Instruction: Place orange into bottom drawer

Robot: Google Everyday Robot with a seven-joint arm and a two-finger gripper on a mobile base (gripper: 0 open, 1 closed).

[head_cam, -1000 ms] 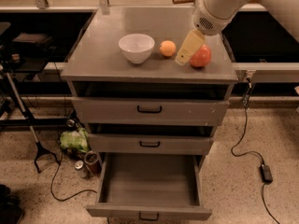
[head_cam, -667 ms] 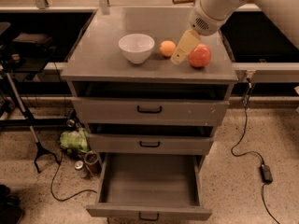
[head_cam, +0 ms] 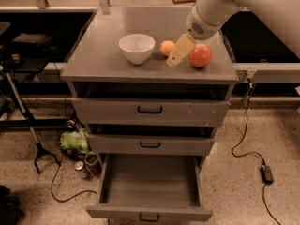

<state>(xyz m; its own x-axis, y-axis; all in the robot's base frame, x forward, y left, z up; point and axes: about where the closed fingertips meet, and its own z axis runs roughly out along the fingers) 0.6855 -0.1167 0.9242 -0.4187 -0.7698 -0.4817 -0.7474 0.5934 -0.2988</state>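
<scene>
**Figure: approach to the fruit.** The orange point(head_cam: 167, 48) lay on the grey cabinet top point(head_cam: 101, 60) in the upper middle of the frame, well above the bottom drawer point(head_cam: 150, 213). That drawer stood pulled out at the lower middle, its bare floor showing.

Over the preceding second the orange had not shifted. The gripper point(head_cam: 174, 60) had slid leftward and slightly down in the frame. It now sat just right of the orange, with its pale tip still well above the cabinet top. The gripper was open, but we could not tell whether it touched the fruit. We judged the reach to be closing in, with the grasp not yet made and the carry down to the drawer still ahead.

The reddish fruit point(head_cam: 200, 56) sat just right of the gripper, leaving it a narrow lane. The white bowl point(head_cam: 137, 48) stood left of the orange, near but apart. We judged a nudge of either neighbour, or a roll of the orange, to be the main risk.

The two upper drawers point(head_cam: 150, 109) lay between the cabinet top and the open one. On the floor at lower left we saw a green bag point(head_cam: 74, 140) and cans point(head_cam: 87, 164), and at lower right a cable point(head_cam: 243, 139).
</scene>
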